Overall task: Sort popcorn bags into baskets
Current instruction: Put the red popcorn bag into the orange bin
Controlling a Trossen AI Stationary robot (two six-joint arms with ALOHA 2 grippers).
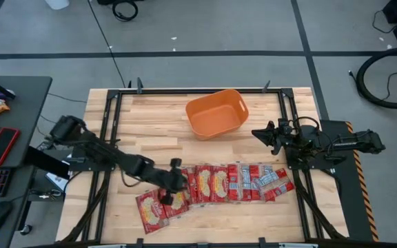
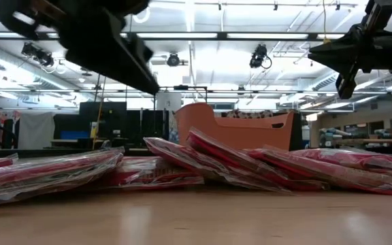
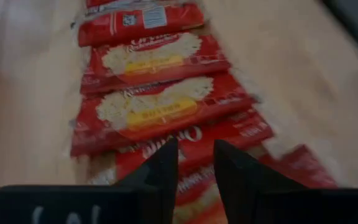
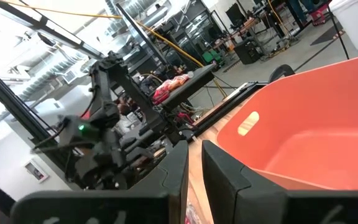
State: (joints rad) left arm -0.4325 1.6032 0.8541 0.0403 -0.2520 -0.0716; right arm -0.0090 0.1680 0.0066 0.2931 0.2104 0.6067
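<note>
The popcorn bags are flat red packets lying in an overlapping row across the near half of the table. The larger ones have a yellow-cream picture; narrower silver-marked ones lie at the row's right end. Seen from table height, the bags lean on one another. The orange basket stands near the far edge, its slot handle in the right wrist view. My left gripper hovers open over the left part of the row, fingertips above a bag. My right gripper waits in the air right of the basket, its fingers narrowly apart.
Black frame rails run along the table's left and right sides. A dark desk with a phone, keyboard and mouse stands left of the table. Bare wood shows left of the basket and along the near edge.
</note>
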